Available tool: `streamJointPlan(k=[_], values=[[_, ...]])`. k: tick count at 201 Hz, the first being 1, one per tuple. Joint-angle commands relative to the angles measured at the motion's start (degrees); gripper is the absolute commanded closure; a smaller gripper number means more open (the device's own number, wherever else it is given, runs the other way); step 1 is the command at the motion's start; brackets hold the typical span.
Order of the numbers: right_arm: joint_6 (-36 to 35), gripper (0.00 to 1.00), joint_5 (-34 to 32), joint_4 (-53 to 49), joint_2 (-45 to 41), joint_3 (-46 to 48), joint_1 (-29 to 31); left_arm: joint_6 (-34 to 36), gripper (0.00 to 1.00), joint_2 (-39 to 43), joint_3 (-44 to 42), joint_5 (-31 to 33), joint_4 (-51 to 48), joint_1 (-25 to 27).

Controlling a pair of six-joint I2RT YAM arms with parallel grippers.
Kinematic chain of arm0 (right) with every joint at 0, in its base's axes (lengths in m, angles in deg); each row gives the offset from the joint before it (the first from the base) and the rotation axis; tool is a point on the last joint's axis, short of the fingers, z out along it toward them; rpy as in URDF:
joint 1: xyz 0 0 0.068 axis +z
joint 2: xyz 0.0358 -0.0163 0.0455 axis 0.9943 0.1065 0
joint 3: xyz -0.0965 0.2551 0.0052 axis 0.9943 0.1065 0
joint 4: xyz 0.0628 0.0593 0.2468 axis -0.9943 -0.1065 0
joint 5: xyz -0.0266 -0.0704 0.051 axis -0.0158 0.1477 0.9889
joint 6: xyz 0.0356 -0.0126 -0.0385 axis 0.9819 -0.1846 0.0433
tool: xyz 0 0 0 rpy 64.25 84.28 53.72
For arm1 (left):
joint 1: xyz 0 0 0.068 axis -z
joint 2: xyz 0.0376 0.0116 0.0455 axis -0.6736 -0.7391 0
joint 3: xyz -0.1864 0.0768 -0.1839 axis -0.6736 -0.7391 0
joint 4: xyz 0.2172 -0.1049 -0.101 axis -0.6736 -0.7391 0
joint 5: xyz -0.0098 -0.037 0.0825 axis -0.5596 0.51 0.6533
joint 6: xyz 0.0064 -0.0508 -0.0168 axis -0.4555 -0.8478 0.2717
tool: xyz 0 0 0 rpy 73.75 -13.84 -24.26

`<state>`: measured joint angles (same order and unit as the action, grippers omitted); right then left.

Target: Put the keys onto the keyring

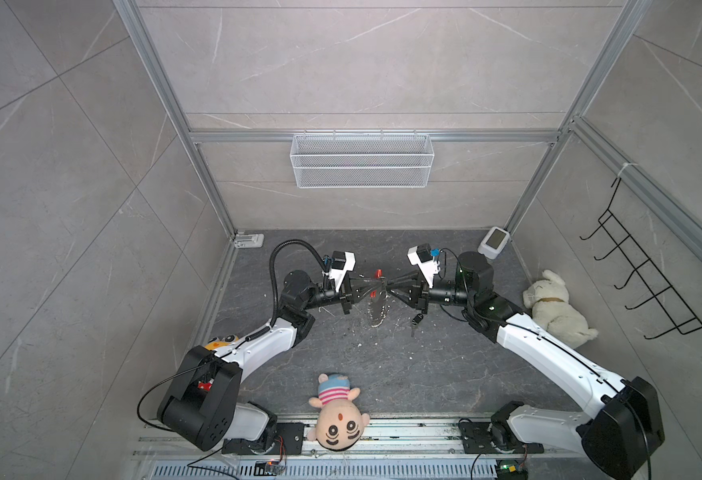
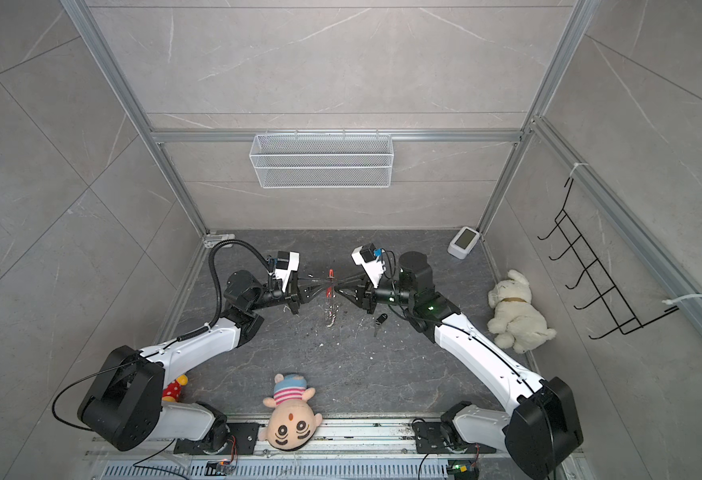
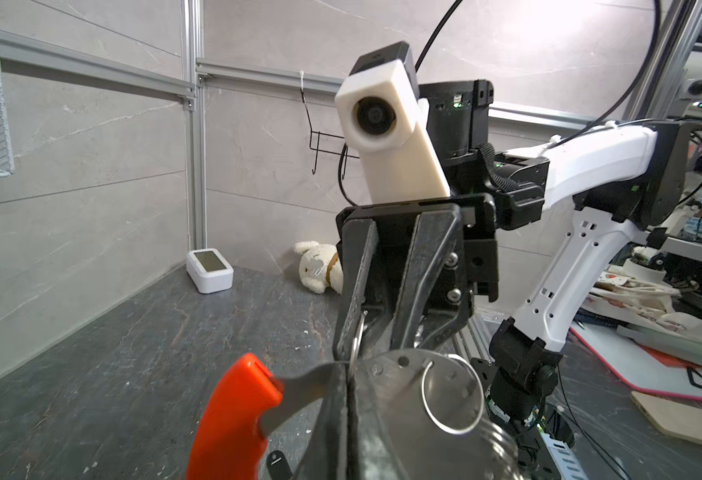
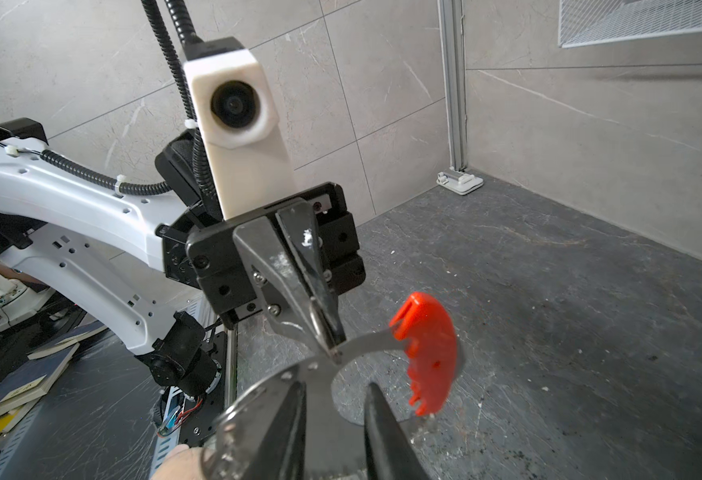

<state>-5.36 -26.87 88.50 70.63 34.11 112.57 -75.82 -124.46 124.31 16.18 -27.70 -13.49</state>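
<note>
Above the bench [image 1: 424, 374] the left tool [image 4: 334, 351] is clamped on the keyring [image 4: 362, 345]; the right tool [image 3: 370, 349] is apart. Hold it steady, then grab the keys [image 1: 416, 321] gently.

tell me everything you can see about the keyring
The keyring is a flat, curved band of silvery metal with small holes. It carries a bright red plastic segment and a bunch of small silver rings. It is held up off the dark tabletop and shows edge-on in both top views. The left gripper is shut on the band beside the red part. The right gripper straddles the band with its fingers apart.
</note>
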Motion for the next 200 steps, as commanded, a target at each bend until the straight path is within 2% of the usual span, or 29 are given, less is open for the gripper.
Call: streamJointPlan(k=[1,72,109,149,158,185,192,200], values=[[0.03,0.73,1.16,1.97,0.94,-2.55,-0.03,-3.12,1.0,-0.71,0.85,-1.36,7.95,-0.14],[0.91,0.7,2.15,3.03,0.77,-3.48,-0.12,-5.39,1.0,-1.93,1.14,-2.07,9.7,-0.1],[1.5,0.89,3.0,3.27,1.71,-4.19,-0.04,-7.86,1.0,-3.04,1.22,-2.26,12.84,-0.12],[1.97,1.0,3.12,3.9,1.89,-4.41,0.04,-8.33,1.0,-3.59,1.4,-2.24,13.55,-0.08],[2.05,1.0,3.2,3.99,1.96,-4.46,-0.03,-8.29,1.0,-3.84,1.73,-2.42,13.05,-0.03],[-1.21,1.0,2.02,-0.39,1.4,-5.71,0.06,-4.52,1.0,-3.57,3.24,-3.66,4.9,-0.05],[-3.97,1.0,0.78,-4.21,1.11,-6.48,0.05,-0.5,0.9,-2.26,3.25,-3.52,-0.19,-0.16],[-7.76,1.0,-1.71,-9.33,0.72,-7.5,0.05,6.05,0.84,0.05,3.2,-2.29,-8.3,-0.17]])
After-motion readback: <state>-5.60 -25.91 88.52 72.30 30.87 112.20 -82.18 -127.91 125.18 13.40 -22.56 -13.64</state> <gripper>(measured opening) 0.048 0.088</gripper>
